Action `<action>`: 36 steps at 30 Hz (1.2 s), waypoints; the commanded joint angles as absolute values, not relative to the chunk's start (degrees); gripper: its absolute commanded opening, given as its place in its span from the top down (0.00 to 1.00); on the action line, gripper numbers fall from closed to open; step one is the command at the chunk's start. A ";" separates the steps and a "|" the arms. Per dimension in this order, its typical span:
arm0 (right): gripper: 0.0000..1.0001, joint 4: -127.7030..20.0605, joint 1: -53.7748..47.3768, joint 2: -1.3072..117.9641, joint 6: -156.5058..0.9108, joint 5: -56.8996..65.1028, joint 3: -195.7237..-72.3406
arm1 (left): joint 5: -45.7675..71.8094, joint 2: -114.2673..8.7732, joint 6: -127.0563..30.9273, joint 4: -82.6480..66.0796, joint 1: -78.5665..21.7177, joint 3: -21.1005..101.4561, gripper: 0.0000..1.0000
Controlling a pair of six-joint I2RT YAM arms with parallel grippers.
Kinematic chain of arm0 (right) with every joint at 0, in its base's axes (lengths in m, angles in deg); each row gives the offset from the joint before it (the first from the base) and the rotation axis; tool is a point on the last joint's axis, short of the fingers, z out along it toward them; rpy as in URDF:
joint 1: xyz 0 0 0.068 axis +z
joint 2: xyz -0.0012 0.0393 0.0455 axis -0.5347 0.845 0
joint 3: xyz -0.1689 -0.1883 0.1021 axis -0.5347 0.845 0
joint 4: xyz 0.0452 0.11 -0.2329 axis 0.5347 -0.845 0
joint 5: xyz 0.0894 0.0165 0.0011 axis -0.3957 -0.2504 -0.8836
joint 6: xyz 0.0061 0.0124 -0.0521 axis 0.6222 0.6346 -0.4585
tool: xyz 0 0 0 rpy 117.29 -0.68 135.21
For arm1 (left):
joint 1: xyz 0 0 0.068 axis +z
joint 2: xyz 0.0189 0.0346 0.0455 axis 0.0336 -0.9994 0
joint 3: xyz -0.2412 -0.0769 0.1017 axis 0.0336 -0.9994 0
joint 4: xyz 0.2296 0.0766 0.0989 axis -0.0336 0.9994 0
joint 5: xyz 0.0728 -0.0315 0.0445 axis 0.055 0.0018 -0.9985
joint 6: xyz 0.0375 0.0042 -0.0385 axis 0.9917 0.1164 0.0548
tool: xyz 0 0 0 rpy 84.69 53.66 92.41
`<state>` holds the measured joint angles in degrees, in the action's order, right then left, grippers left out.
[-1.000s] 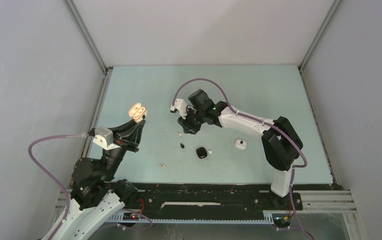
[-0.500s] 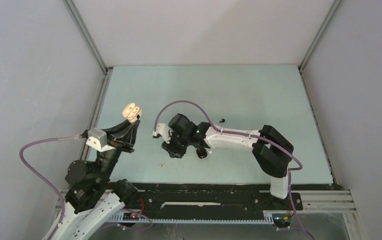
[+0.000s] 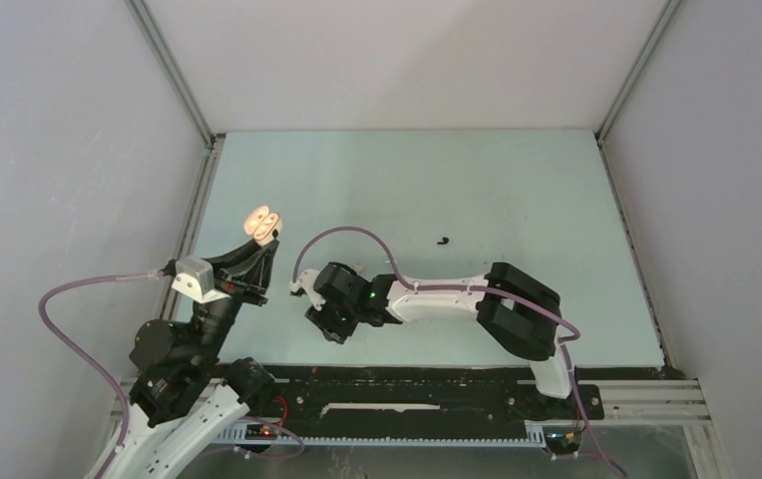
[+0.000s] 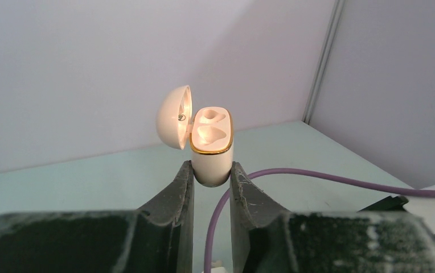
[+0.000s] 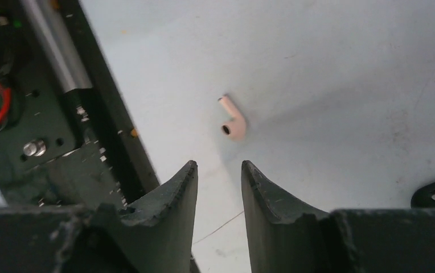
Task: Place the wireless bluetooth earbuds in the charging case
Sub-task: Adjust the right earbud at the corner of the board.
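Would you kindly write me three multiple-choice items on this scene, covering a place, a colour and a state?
1. The pale earbud lies: A in the charging case; B on the table ahead of the right gripper; C in the left gripper.
2. The case's rim is: A gold; B blue; C red.
3. The case's lid is: A shut; B missing; C open.
Key: B, bare table surrounds it; A, a gold band rings the top; C, the lid tilts aside above the left gripper.
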<state>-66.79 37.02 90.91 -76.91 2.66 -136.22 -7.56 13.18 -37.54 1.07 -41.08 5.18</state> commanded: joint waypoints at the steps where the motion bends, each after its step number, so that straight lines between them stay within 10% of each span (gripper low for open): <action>1: 0.63 -67.22 36.70 94.80 -72.18 6.48 -140.25 | -7.04 13.43 -37.16 0.39 -41.14 7.08 1.00; 36: 0.73 -69.33 37.10 101.01 -76.03 11.74 -144.78 | -4.56 11.59 -36.98 -0.72 -41.18 5.90 1.00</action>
